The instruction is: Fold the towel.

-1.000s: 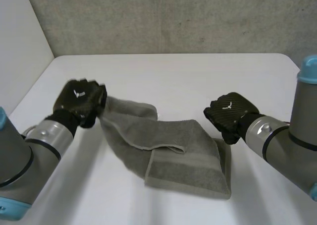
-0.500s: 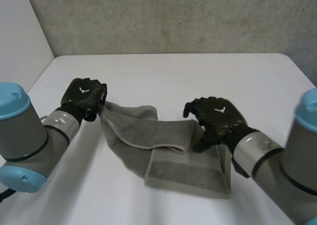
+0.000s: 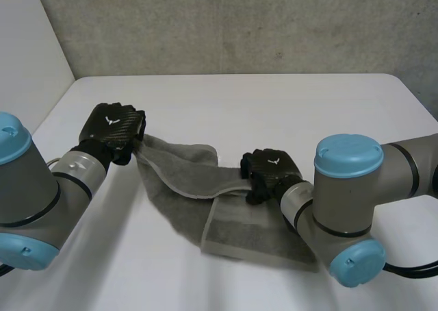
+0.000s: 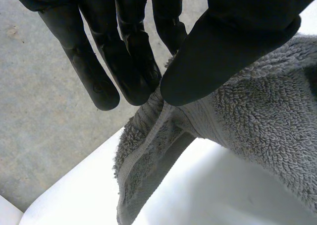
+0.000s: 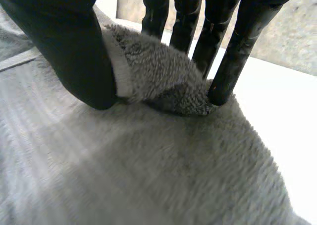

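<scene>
A grey towel (image 3: 185,188) lies partly folded and rumpled on the white table (image 3: 274,105). Its left end is lifted and stretched up to my left hand (image 3: 113,129). In the left wrist view, the thumb (image 4: 233,41) and fingers pinch the towel's hemmed corner (image 4: 148,131). My right hand (image 3: 269,170) rests on the towel's far edge near its middle, palm down. There, in the right wrist view, a raised fold of the towel (image 5: 153,71) lies between the parted thumb (image 5: 64,41) and fingers (image 5: 233,51). The flat folded part lies under and in front of that hand.
A white side wall (image 3: 27,51) borders the table at the left, and a grey concrete wall (image 3: 239,23) stands behind it. Bare tabletop stretches beyond the towel and to its right. My right arm's elbow (image 3: 345,215) hangs over the towel's right end.
My right hand swung left from beside the towel's right edge onto its middle, spread, with a fold between the thumb and fingers. The left hand kept its pinch on the corner and barely shifted.
</scene>
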